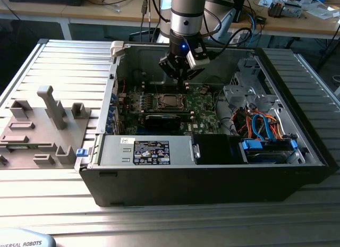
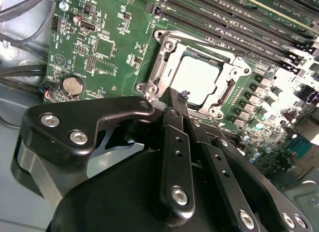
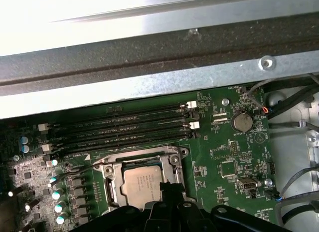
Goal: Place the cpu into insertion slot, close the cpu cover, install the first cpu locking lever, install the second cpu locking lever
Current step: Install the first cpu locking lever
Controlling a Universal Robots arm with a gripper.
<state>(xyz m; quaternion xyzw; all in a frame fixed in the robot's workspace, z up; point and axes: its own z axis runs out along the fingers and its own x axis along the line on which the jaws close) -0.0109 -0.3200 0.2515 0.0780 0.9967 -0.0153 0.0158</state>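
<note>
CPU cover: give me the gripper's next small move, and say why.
Probably a short push on the locking lever toward its catch: it seems to stand off unlatched, while the cpu is seated, the cpu cover lies flat over it, and the gripper is at the cover's edge.

The exterior view stands well off, looking down into the open case (image 1: 212,183), with my arm (image 1: 187,13) over the board (image 1: 204,106). Both wrist views sit close above that board, looking past my gripper (image 2: 179,95) (image 3: 167,184) from different sides; they share the cpu (image 2: 197,80) (image 3: 142,182) and the memory slots (image 2: 239,27) (image 3: 124,124).
</note>
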